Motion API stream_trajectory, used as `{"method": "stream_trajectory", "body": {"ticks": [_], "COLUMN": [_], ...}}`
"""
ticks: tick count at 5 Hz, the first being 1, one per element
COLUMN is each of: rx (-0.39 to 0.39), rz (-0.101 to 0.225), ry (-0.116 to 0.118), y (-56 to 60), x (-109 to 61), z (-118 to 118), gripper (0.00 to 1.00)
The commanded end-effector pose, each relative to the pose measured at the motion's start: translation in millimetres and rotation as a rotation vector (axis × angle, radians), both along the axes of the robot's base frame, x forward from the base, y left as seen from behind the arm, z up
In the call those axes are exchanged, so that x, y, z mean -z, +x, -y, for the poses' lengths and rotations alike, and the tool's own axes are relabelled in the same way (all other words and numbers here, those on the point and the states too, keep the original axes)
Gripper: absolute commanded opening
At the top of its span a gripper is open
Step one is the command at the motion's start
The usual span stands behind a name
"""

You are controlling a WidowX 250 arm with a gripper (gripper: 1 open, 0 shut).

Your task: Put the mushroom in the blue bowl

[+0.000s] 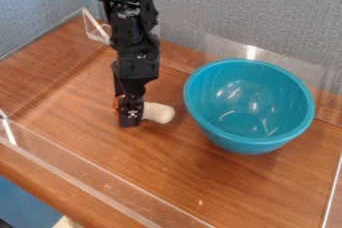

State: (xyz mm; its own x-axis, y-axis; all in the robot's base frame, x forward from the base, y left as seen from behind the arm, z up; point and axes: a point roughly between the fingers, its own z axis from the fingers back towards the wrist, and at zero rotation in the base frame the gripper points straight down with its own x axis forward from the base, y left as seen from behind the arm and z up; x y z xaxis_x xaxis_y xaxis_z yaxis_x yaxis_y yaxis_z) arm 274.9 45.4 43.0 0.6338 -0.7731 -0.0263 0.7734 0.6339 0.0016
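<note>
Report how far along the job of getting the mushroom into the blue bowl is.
Done: the arm has brought its gripper down to the table beside the mushroom, pointing straight down. In hand: nothing is gripped; the jaws are open, the mushroom lies on the wood partly hidden behind the fingers, and contact cannot be told. Left: closing on it, lifting, carrying it right to the blue bowl, which holds nothing, and releasing.

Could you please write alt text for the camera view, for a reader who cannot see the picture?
A black robot arm points its open claw straight down at a small mushroom lying on a wooden table. An empty blue bowl stands to the right of the mushroom, apart from it. Low clear plastic walls border the table.
</note>
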Motion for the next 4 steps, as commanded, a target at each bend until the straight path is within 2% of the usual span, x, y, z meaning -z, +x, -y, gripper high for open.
{"method": "stream_trajectory", "body": {"ticks": [1,4], "rx": [0.0,-0.014], "rz": [0.012,0.01], "ry": [-0.008,-0.02], "y": [1.1,0.1], "x": [0.2,7.7], "z": [-2.2,-6.9], "gripper": [1.0,1.0]}}
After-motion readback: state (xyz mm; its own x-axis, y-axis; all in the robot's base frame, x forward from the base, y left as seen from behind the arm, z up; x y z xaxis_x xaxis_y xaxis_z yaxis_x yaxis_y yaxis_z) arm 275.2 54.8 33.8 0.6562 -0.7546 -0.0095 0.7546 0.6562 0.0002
